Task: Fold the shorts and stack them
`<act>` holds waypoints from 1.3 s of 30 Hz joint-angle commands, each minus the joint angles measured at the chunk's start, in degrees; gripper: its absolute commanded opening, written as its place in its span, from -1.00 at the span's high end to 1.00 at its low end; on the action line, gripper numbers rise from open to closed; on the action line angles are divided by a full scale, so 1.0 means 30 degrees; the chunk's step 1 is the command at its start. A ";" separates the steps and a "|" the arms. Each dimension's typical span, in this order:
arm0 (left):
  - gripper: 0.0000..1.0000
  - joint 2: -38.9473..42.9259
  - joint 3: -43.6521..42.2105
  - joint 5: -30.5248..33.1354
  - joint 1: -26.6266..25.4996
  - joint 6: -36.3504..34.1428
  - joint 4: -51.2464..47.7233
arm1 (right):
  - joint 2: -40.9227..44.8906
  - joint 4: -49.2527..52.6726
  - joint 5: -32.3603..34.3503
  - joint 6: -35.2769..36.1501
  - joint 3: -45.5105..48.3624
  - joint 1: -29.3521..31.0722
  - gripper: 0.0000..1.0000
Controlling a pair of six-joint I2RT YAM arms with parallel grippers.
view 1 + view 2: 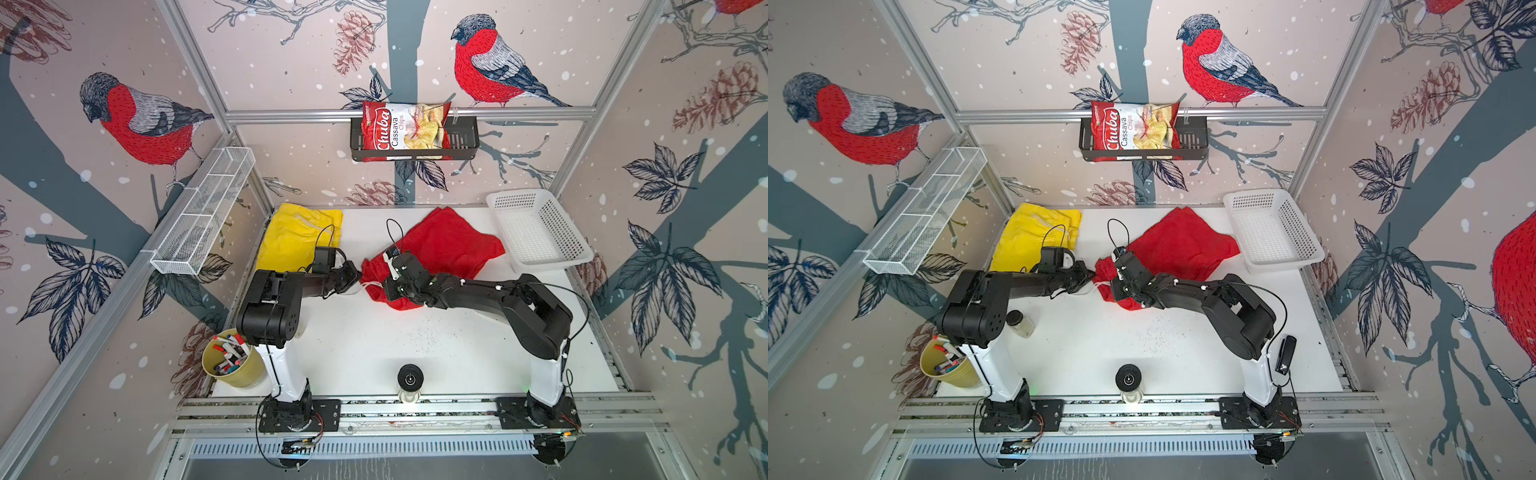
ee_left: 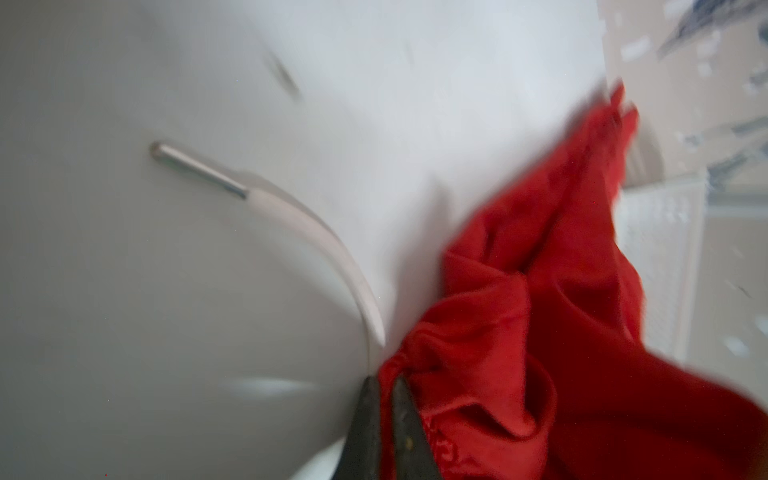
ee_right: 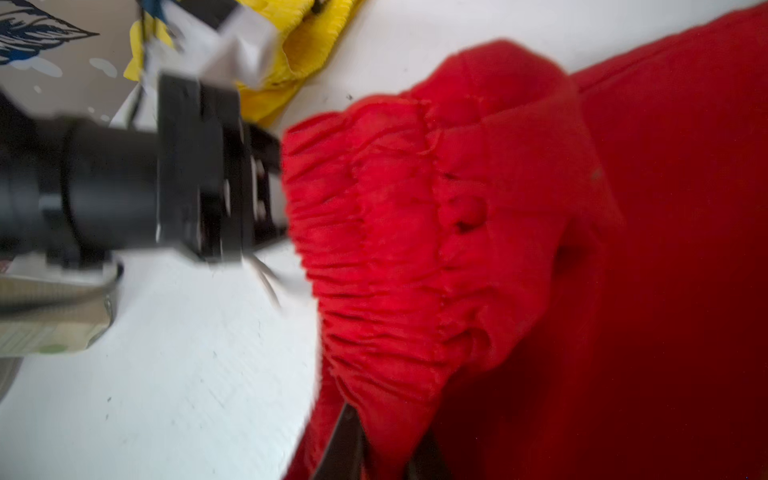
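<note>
Plainly, the red cloth shorts (image 1: 451, 245) take the middle of the smooth white tabletop (image 1: 374, 353). They are a thin matte weave. The legs spread back in a flat, roughly diamond shape, and the waistband end is bunched up toward the front.

The right wrist view shows that waistband as a band of tight ruched gathers, raised off the table in a soft arch. A flat white drawstring with a slim metal tip (image 2: 291, 216) curls out of it onto the table.

The left gripper (image 2: 384, 399) has its two dark, tapered fingers closed on a thin pinch of the waistband's edge. In a top view the same gripper (image 1: 356, 276) meets the cloth at its left end.

The right gripper (image 3: 384, 449) holds a thicker fold of the same waistband between its fingers, which stand a little wider apart. The fabric drapes down from them on both sides.

The bright yellow crinkled cloth shorts (image 1: 295, 237) lie flat in the back left corner, with a bare strip of table between them and the red pair.

A white plastic lattice basket (image 1: 540, 232), rectangular with perforated walls, sits in the back right corner just beside one red leg tip.
</note>
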State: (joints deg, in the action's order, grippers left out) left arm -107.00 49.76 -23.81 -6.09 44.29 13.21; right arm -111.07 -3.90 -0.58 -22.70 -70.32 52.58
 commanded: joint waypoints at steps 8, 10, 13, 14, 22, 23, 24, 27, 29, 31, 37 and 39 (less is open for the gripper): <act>1.00 0.1474 -0.0994 0.4924 0.0103 -0.0716 -0.4455 | -0.0280 -0.0618 -0.1594 0.0381 -0.0524 0.0555 0.82; 1.00 0.1818 -0.1050 0.4866 0.0116 -0.0746 -0.4712 | -0.1086 -0.0332 -0.1567 0.0742 -0.1423 0.0708 0.82; 1.00 0.2343 -0.1033 0.5027 0.0113 -0.0894 -0.5124 | -0.2482 -0.0021 -0.2228 0.1163 -0.2921 0.0785 0.80; 1.00 0.2462 -0.0947 0.5146 0.0121 -0.0952 -0.5292 | -0.2990 0.0022 -0.2896 0.1385 -0.3466 0.0805 0.76; 0.71 0.2869 -0.0319 0.5548 0.0263 -0.1241 -0.6374 | -0.6818 0.2835 -0.5109 0.2901 -0.7395 0.1248 0.42; 0.65 0.3012 -0.0242 0.5671 0.0350 -0.1280 -0.6527 | -0.6806 0.2813 -0.5233 0.2977 -0.7268 0.1293 0.41; 0.64 0.3136 -0.0161 0.5739 0.0466 -0.1348 -0.6640 | -0.6778 0.2920 -0.5378 0.3114 -0.7193 0.1346 0.41; 0.60 0.3336 0.0238 0.5941 0.0832 -0.1579 -0.7071 | -0.6639 0.3439 -0.5475 0.3462 -0.6927 0.1515 0.41; 0.54 0.3432 0.0597 0.6101 0.0970 -0.1696 -0.7367 | -0.6338 0.3409 -0.5628 0.3420 -0.6435 0.1605 0.41; 0.41 0.3601 0.0871 0.6346 0.1026 -0.1720 -0.7658 | -0.5956 0.3004 -0.5768 0.3255 -0.5784 0.1677 0.27; -0.04 0.5879 0.1030 0.6922 0.0934 -0.1437 -0.8763 | -0.4558 0.1709 -0.5725 0.2444 -0.4258 0.1555 -0.27; -0.07 0.7160 0.0890 0.7308 0.0696 -0.1372 -0.9184 | -0.3788 0.1144 -0.5964 0.2030 -0.3812 0.1281 -0.35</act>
State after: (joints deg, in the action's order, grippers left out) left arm -88.88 52.53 -4.32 -3.38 40.12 -11.49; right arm -124.77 0.47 -17.76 -14.22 -82.96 57.25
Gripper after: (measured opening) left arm 0.532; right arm 0.670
